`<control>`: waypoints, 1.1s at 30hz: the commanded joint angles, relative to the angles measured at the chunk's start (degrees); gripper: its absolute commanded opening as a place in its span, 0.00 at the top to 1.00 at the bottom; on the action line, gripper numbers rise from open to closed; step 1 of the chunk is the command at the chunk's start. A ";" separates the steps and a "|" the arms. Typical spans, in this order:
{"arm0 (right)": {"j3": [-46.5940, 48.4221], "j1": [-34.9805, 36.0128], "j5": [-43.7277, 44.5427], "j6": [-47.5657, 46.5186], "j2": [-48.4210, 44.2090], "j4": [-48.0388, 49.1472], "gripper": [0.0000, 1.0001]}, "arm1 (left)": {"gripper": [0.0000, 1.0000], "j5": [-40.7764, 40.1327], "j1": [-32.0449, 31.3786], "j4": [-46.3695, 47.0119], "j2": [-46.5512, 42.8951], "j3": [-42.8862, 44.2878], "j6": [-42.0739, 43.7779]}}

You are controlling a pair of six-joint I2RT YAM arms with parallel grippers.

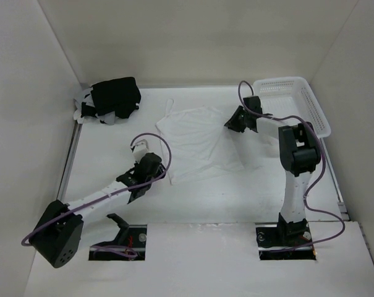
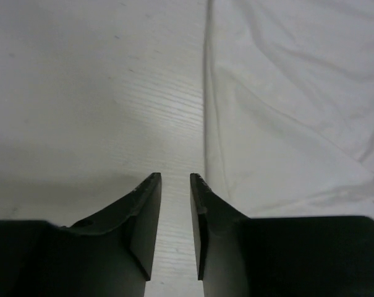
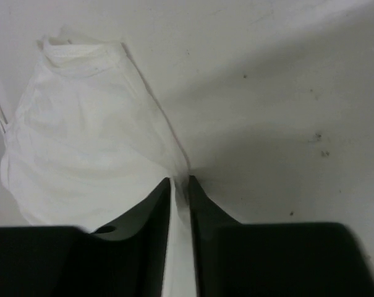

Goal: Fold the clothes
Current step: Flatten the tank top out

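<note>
The clothes (image 1: 199, 141), a thin white camisole, lie spread flat mid-table with narrow straps at the far left corner. My left gripper (image 1: 164, 169) sits low at the garment's near left corner. In the left wrist view the left gripper (image 2: 175, 179) is open by a narrow gap over bare table, and the cloth's edge (image 2: 285, 93) runs just right of its right finger. My right gripper (image 1: 231, 122) is at the garment's right edge. In the right wrist view the right gripper (image 3: 179, 180) is slightly open around that hem, with the clothes (image 3: 88, 142) creasing toward the tips.
A black folded bundle (image 1: 115, 96) lies in the far left corner. A white mesh basket (image 1: 316, 108) stands at the far right, just behind the right arm. White walls close in the table on three sides.
</note>
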 commanded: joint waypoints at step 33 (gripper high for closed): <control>-55.53 16.60 27.03 2.85 -53.37 13.69 0.54 | 0.94 -5.35 -13.91 0.14 5.39 0.79 -9.16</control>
